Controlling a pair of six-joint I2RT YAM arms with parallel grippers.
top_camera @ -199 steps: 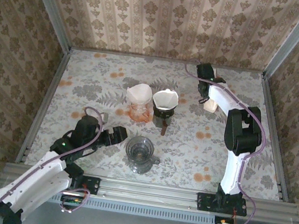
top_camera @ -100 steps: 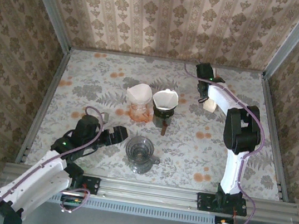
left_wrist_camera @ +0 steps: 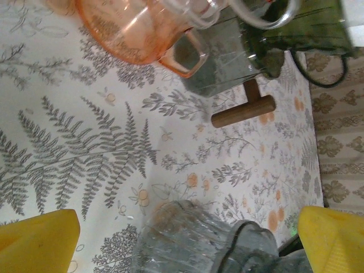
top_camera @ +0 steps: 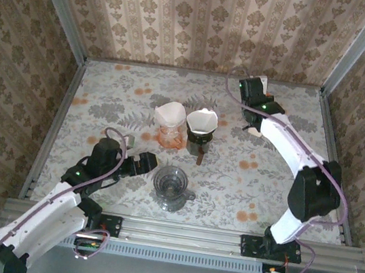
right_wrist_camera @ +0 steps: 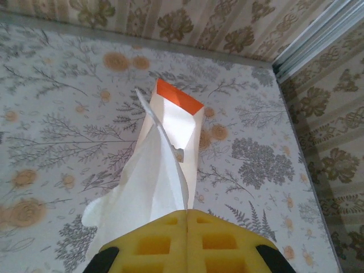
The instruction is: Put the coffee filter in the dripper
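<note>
Crowded mid-surface [top_camera: 107, 91] — pink dripper [top_camera: 169, 128] and dark dripper [top_camera: 200, 131] just beside each other, clear dripper [top_camera: 171, 185] near in front, only narrow gaps between. Wide open along the left side, the far edge and the right front. Blocked at far right by a filter box [right_wrist_camera: 182, 125] — hemmed on three sides by walls [top_camera: 206, 23].

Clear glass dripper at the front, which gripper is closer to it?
Left. The left gripper sits just left of the clear dripper; the right gripper is far off at the back right, pinching a paper filter.

Left pincer [left_wrist_camera: 185, 244] agape, right pincer [right_wrist_camera: 186, 215] closed.
</note>
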